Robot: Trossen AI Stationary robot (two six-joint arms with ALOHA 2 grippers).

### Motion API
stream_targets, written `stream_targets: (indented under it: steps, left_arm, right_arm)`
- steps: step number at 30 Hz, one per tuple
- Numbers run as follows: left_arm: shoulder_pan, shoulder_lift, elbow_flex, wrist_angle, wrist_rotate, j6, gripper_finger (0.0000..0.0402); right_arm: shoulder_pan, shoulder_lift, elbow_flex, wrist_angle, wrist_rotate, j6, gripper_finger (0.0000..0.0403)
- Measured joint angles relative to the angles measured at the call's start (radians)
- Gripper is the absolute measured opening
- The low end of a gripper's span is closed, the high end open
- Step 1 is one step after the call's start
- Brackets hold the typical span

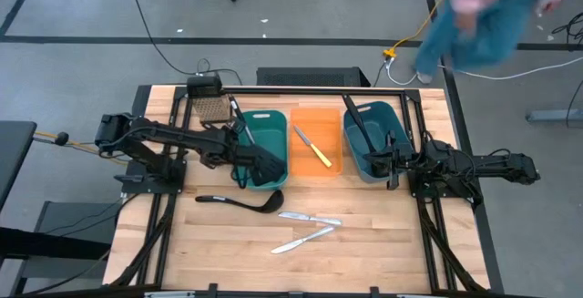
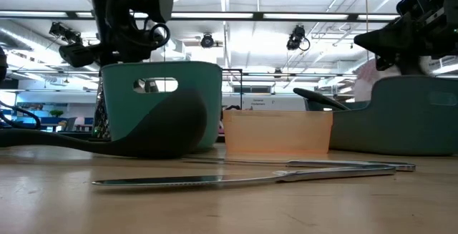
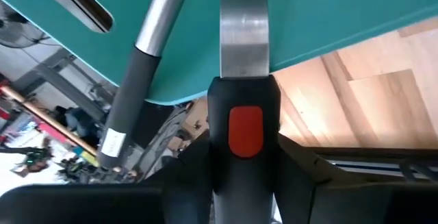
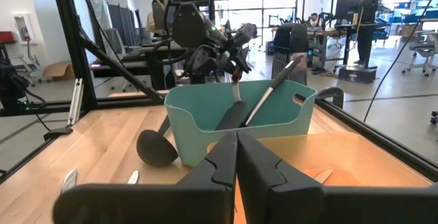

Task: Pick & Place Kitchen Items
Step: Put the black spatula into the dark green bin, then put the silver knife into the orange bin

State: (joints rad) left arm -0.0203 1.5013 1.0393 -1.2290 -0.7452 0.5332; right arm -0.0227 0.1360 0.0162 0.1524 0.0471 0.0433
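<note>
Broadly, a wooden worktop (image 1: 364,243) under everything, with a dark arm along each side edge.

Left arm: reaches in from the left edge toward the middle. Ends in the left gripper (image 1: 241,157), over the front part of the left teal bin (image 1: 270,125). Has the red-marked spatula's black handle between its fingers, which are opening. Points the steel shaft of that spatula at the bin wall, with the dark blade hanging at the bin's front rim.

Right arm: comes in from the right edge. Carries the right gripper (image 4: 236,145) over the front part of the right teal bin (image 1: 393,120). Fingers pressed together, nothing between them.

Along the back half of the worktop, three bins in a row, side by side: left teal, orange bin (image 1: 330,143) in the middle, right teal.

Left teal bin: also holds a black-handled utensil (image 3: 147,39), leaning on the rim.

Right teal bin: holds a black utensil (image 1: 357,120), laid from the back rim toward the front.

Ahead of the left bin, toward the front edge, a black ladle (image 1: 239,202) flat on the wood, bowl toward the middle.

Inside the orange bin, a yellow-handled knife (image 1: 314,148), lying slantwise.

Near the front edge, right of the ladle bowl, two silver knives (image 1: 310,218) flat on the wood, close together but apart.
</note>
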Motion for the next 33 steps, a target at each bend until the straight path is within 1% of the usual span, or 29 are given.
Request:
stream_targets:
  steps: [5,7,9,13,16,19,23,26,29,31,33]
  left_arm:
    - [0.002,0.001,0.000,0.005,0.013,-0.020,0.0188]
    - [0.000,0.001,0.000,0.005,0.012,-0.020,0.0202]
    - [-0.003,0.001,0.000,0.004,-0.006,-0.021,0.0206]
    - [-0.018,0.001,0.003,-0.002,-0.054,-0.024,0.0200]
    - [-0.035,0.002,0.034,-0.020,-0.091,-0.029,0.0192]
    - [-0.067,0.002,0.095,-0.074,-0.096,-0.057,0.0188]
    - [-0.125,0.002,0.211,-0.151,-0.100,-0.114,0.0187]
    - [-0.179,0.002,0.301,-0.204,-0.100,-0.176,0.0187]
    - [-0.240,0.001,0.395,-0.247,-0.096,-0.287,0.0186]
    - [-0.285,-0.002,0.450,-0.264,-0.082,-0.371,0.0178]
    - [-0.344,-0.025,0.489,-0.266,-0.060,-0.446,0.0161]
  right_arm:
    - [0.000,0.000,0.000,0.000,0.000,0.000,0.0018]
    - [0.000,0.000,0.000,0.000,0.000,0.000,0.0018]
    - [0.000,0.000,0.000,0.000,0.000,0.000,0.0018]
    - [0.000,0.000,0.000,0.000,-0.001,0.000,0.0018]
    - [0.000,0.000,0.000,0.000,-0.002,0.000,0.0018]
    - [0.000,0.000,0.000,-0.002,-0.002,0.000,0.0018]
    - [0.000,0.000,0.000,-0.006,-0.002,0.000,0.0018]
    - [0.000,0.000,0.000,-0.006,-0.002,-0.001,0.0018]
    - [0.000,0.000,0.000,-0.006,-0.002,-0.002,0.0018]
    - [0.000,0.000,0.000,-0.006,-0.002,-0.002,0.0018]
    - [0.000,0.000,0.000,-0.006,-0.002,-0.001,0.0018]
